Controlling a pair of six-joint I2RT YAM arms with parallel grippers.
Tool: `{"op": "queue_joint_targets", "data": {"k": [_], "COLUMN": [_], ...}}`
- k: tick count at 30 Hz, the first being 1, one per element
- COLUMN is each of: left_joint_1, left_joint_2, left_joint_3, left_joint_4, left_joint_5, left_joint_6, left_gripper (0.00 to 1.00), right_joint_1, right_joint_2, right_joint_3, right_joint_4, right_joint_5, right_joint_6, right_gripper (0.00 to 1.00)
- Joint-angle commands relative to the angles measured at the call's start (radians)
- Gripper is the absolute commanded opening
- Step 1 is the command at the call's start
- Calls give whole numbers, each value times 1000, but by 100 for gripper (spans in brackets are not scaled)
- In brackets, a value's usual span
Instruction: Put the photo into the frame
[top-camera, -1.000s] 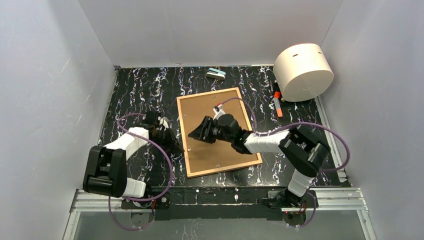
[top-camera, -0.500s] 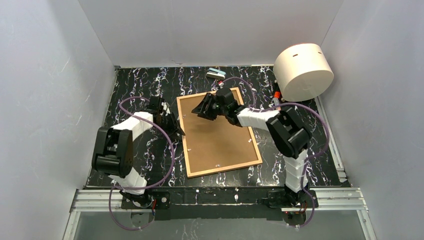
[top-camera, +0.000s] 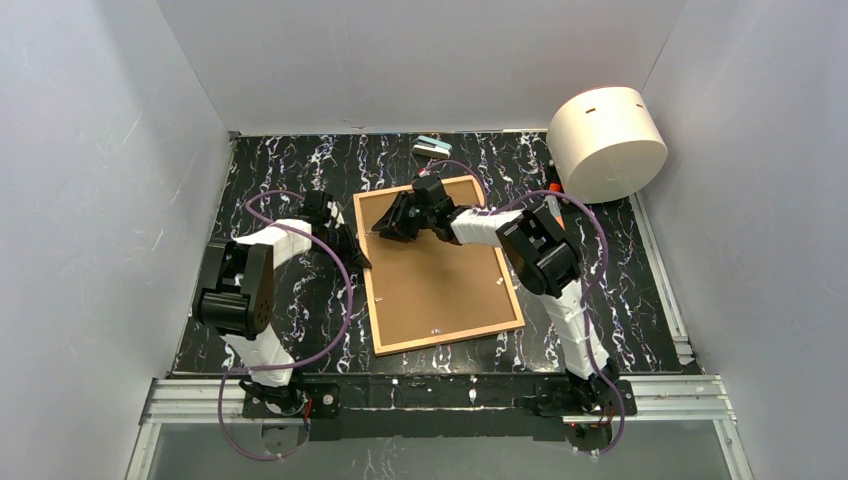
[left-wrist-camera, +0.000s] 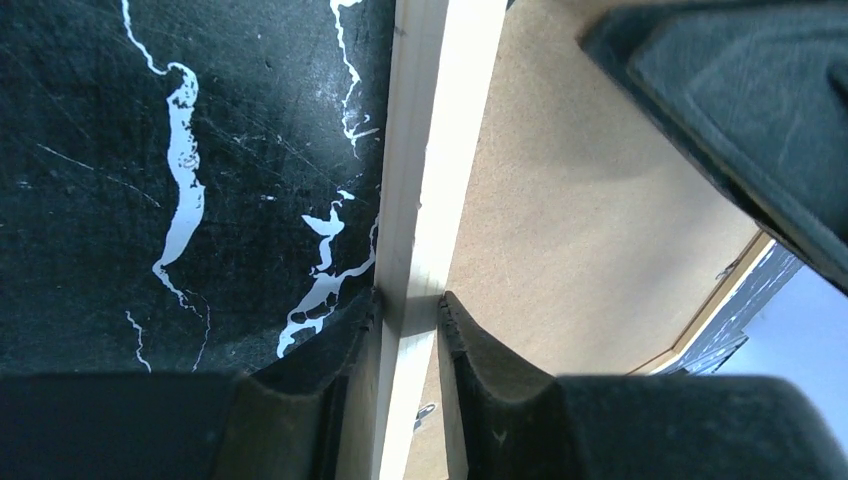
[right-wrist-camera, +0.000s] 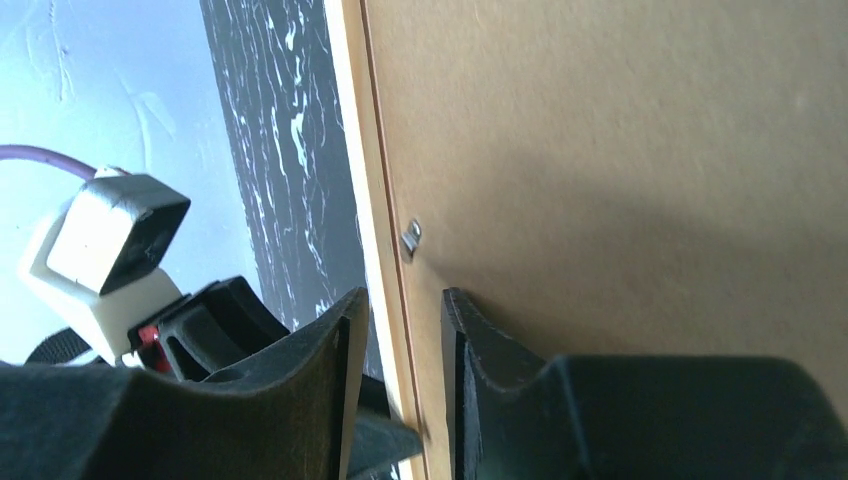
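We list: thin light-wood rectangular frame (top-camera: 450, 337), brown cardboard board (top-camera: 440, 285) uppermost; left gripper (top-camera: 350, 254) and right gripper (top-camera: 384, 229) at its far-left corner.

My left gripper (top-camera: 354, 256) and right gripper (top-camera: 382, 228) are crowding the frame (top-camera: 440, 275) at its left edge, leaving hardly any gap between them. The counter (top-camera: 270, 175) left of it is lying open; the white drum (top-camera: 606, 143) is hogging the far-right corner.

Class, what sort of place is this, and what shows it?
Probably a robotics lab test booth: left arm and right arm bolted at a black marbled table, plain white walls around it.
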Motion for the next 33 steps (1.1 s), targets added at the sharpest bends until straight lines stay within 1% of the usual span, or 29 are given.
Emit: {"op": "queue_joint_targets", "data": {"k": [1, 6, 12, 23, 33], "left_joint_1": [1, 0, 2, 2, 2], "left_joint_2": [19, 35, 40, 17, 25], "left_joint_3": [16, 10, 19, 30, 29], "left_joint_4": [-5, -7, -15, -31, 4], "left_joint_5": [-24, -5, -5, 0, 59], "left_joint_6": [24, 29, 30, 67, 47], "left_gripper": [17, 13, 13, 12, 11], "right_joint_1": [13, 25, 41, 47, 63], "right_joint_2": [62, 95, 123, 167, 167], "right_joint_3": [81, 119, 152, 195, 164], "right_joint_4": [-16, -42, -66, -30, 59], "right_joint_5": [0, 31, 53, 54, 77], "right_joint_6": [34, 41, 51, 23, -6], "right_gripper": [41, 41, 41, 40, 39]}}
